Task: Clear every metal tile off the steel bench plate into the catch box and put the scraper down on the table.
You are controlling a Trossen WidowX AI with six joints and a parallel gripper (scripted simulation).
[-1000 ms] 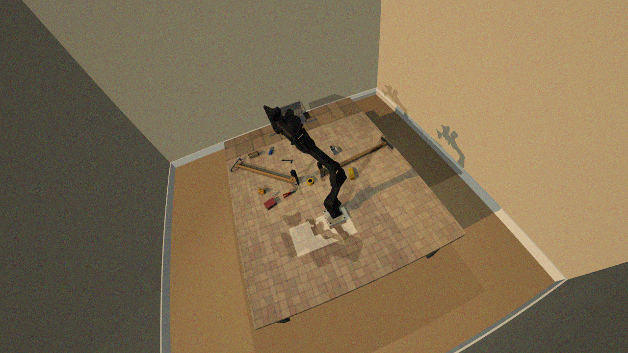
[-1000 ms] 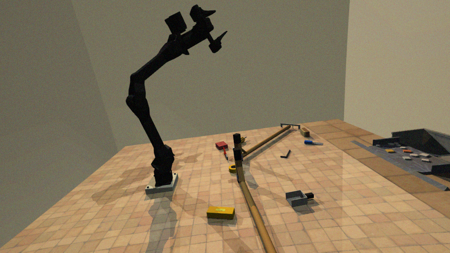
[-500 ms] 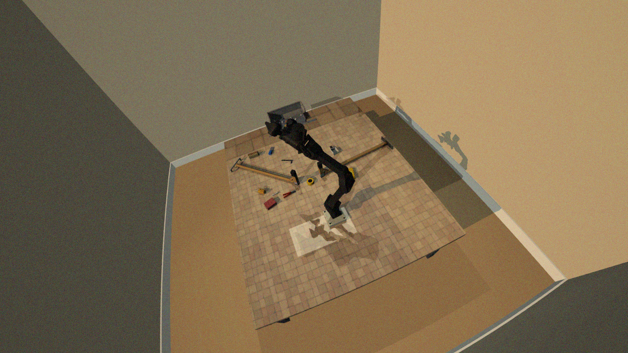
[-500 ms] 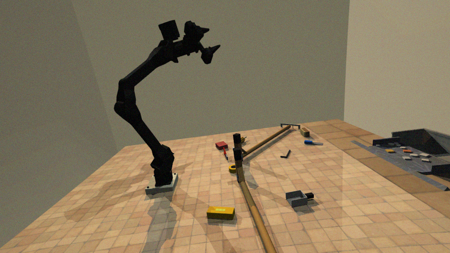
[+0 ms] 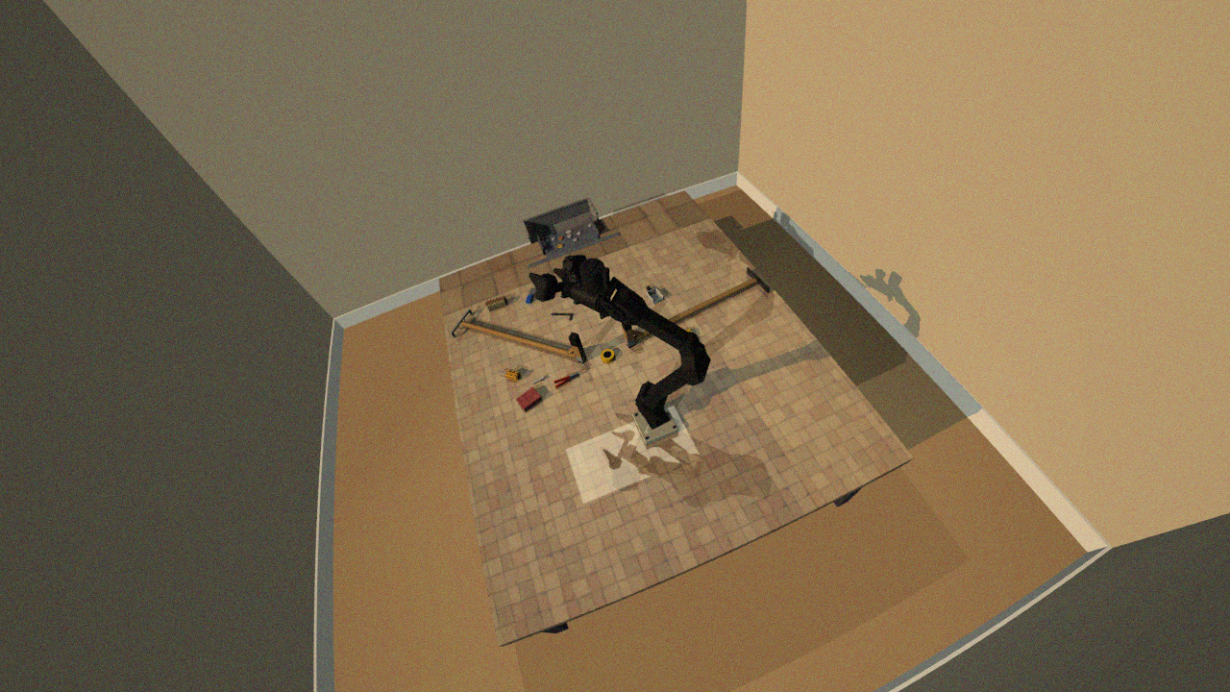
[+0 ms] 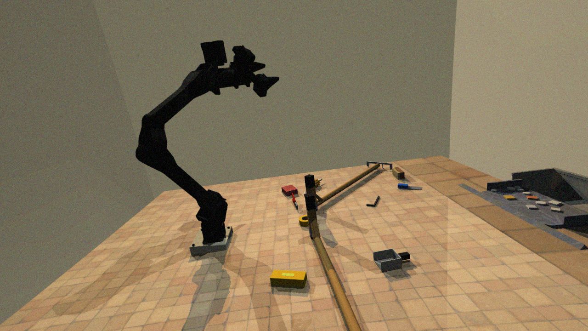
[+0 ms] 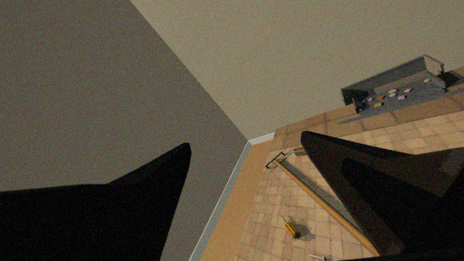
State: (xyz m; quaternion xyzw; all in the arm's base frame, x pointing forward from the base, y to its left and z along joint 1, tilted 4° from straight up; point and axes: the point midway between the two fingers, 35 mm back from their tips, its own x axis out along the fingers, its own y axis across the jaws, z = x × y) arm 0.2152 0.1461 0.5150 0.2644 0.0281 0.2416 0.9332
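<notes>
My gripper (image 5: 540,284) (image 6: 262,76) (image 7: 245,142) is open and empty, raised high above the table and tilted toward the far left corner. Two long wooden-handled tools lie on the table below. One tool (image 5: 516,335) (image 6: 349,183) (image 7: 319,203) has a bracket head at its far end. The other tool (image 5: 713,303) (image 6: 329,263) has a T-shaped head. The steel bench plate (image 6: 493,201) (image 7: 420,98) lies at the table's far side. Several small metal tiles (image 5: 567,234) (image 6: 530,197) (image 7: 391,94) rest on it, in front of the dark catch box (image 5: 554,216) (image 6: 551,179) (image 7: 402,70).
Small items lie scattered on the table: a yellow block (image 6: 287,278), a grey open box (image 6: 388,259), a yellow tape ring (image 5: 607,354) (image 6: 304,220), a red block (image 5: 528,397) (image 6: 289,189), a black hex key (image 6: 375,202) and a blue tool (image 6: 404,186). Walls close off the sides.
</notes>
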